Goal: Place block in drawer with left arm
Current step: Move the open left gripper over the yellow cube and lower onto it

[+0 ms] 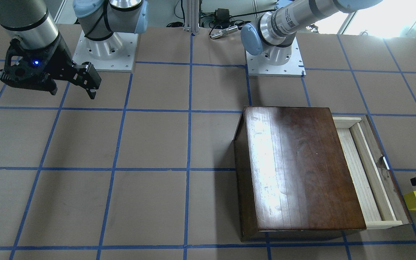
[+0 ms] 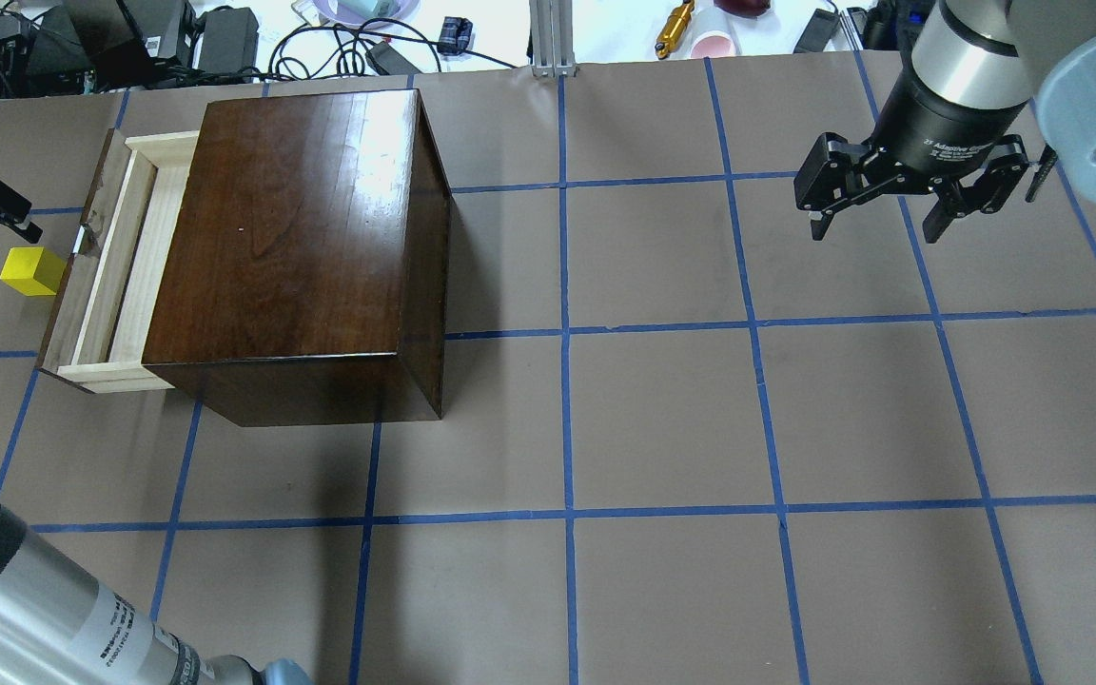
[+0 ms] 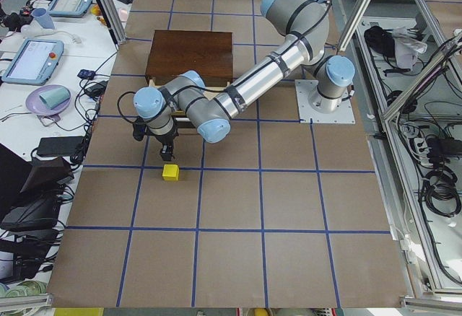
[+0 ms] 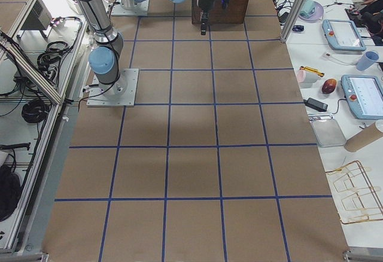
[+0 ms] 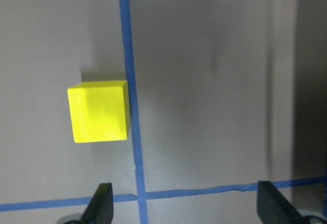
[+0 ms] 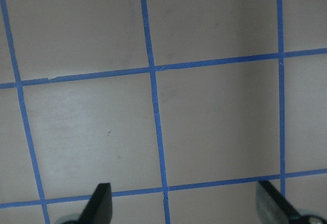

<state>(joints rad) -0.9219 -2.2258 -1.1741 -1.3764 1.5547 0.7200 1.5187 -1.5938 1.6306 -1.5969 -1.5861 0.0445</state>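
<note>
Block (image 5: 98, 111) sitting on table (image 5: 214, 55), just outside the open drawer's (image 2: 108, 276) front. Left gripper (image 5: 186, 206) hovering above, slightly off to one side, fingers spread wide, empty. Block looking light, rigid, smooth; pinching opposite flat faces likely best.

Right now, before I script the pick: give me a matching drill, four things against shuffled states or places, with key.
Things:
1. block
2. drawer
3. left pincer
4. right pincer

States or places:
A. open, over bare grid squares, far from the cabinet
B. pulled out, nothing visible in its exposed part
C. on the table, just outside the drawer front
D. open, near the block, holding nothing

Pairs: 1-C, 2-B, 3-D, 4-A
</note>
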